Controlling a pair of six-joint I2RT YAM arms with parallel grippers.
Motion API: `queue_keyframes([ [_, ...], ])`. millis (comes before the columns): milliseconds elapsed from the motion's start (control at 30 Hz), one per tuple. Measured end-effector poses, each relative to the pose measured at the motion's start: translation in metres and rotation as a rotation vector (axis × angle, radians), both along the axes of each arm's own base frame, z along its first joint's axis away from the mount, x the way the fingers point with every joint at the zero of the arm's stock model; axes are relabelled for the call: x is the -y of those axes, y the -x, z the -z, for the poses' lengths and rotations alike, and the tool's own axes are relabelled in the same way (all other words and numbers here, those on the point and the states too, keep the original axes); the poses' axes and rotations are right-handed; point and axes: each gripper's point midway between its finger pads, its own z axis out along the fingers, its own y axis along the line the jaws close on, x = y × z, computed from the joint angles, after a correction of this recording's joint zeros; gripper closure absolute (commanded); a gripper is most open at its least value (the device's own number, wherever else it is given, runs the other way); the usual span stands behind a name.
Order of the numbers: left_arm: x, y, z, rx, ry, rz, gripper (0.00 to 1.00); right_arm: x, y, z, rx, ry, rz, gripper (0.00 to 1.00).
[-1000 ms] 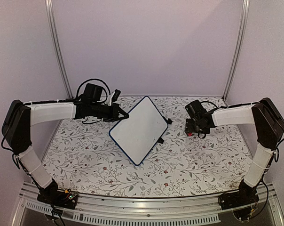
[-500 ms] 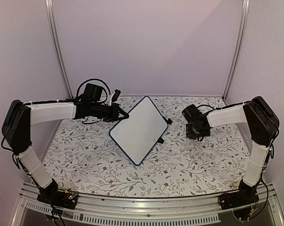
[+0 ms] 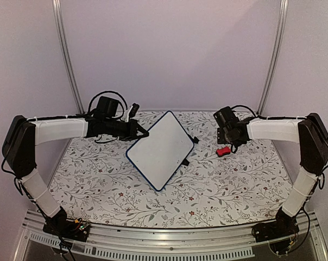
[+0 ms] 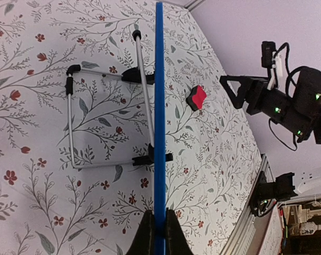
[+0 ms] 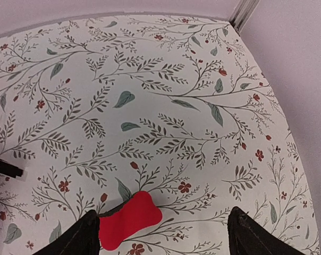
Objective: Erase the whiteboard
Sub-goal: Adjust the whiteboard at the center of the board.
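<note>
Standing blank-faced, whiteboard [image 3: 161, 149] edge between left jaws.

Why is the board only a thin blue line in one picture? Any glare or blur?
Left wrist view: that camera looks along the whiteboard edge-on, sharply. Top external view: soft even light, no glare on its face. Right wrist view: tablecloth and red eraser crisp, dark fingers cropped at the bottom.

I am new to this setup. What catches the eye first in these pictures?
The blank whiteboard stands tilted mid-table, its blue frame pinched by the left end effector. A small red eraser lies on the flowered cloth to its right, under the open right end effector.
</note>
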Motion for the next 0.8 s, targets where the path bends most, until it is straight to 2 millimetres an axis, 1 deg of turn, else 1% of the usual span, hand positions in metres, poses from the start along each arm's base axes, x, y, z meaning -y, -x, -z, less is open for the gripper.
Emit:
queue_keyframes([
  [67, 0.0, 0.0, 0.0, 0.0, 0.0, 0.0, 1.0, -0.002, -0.005, -0.02, 0.05, -0.018, -0.001, 0.19],
  [133, 0.0, 0.0, 0.0, 0.0, 0.0, 0.0, 1.0, -0.002, -0.007, -0.029, 0.074, -0.028, -0.001, 0.19],
  [200, 0.0, 0.0, 0.0, 0.0, 0.0, 0.0, 1.0, -0.003, -0.007, -0.029, 0.077, -0.032, -0.005, 0.19],
  [267, 0.0, 0.0, 0.0, 0.0, 0.0, 0.0, 1.0, -0.009, -0.007, -0.023, 0.064, -0.053, -0.035, 0.2],
  [333, 0.0, 0.0, 0.0, 0.0, 0.0, 0.0, 1.0, -0.021, -0.008, -0.017, 0.04, -0.081, -0.102, 0.22],
  [467, 0.0, 0.0, 0.0, 0.0, 0.0, 0.0, 1.0, -0.055, -0.012, -0.003, -0.022, -0.139, -0.286, 0.27],
  [567, 0.0, 0.0, 0.0, 0.0, 0.0, 0.0, 1.0, -0.077, -0.013, 0.003, -0.064, -0.148, -0.424, 0.31],
  [600, 0.0, 0.0, 0.0, 0.0, 0.0, 0.0, 1.0, -0.085, -0.014, 0.003, -0.076, -0.148, -0.49, 0.33],
  [633, 0.0, 0.0, 0.0, 0.0, 0.0, 0.0, 1.0, -0.09, -0.015, 0.001, -0.079, -0.146, -0.525, 0.34],
  [733, 0.0, 0.0, 0.0, -0.003, 0.0, -0.004, 1.0, -0.111, -0.023, -0.015, -0.063, -0.155, -0.673, 0.4],
  [800, -0.001, 0.0, 0.001, -0.006, 0.0, -0.008, 1.0, -0.118, -0.027, -0.023, -0.047, -0.149, -0.746, 0.42],
])
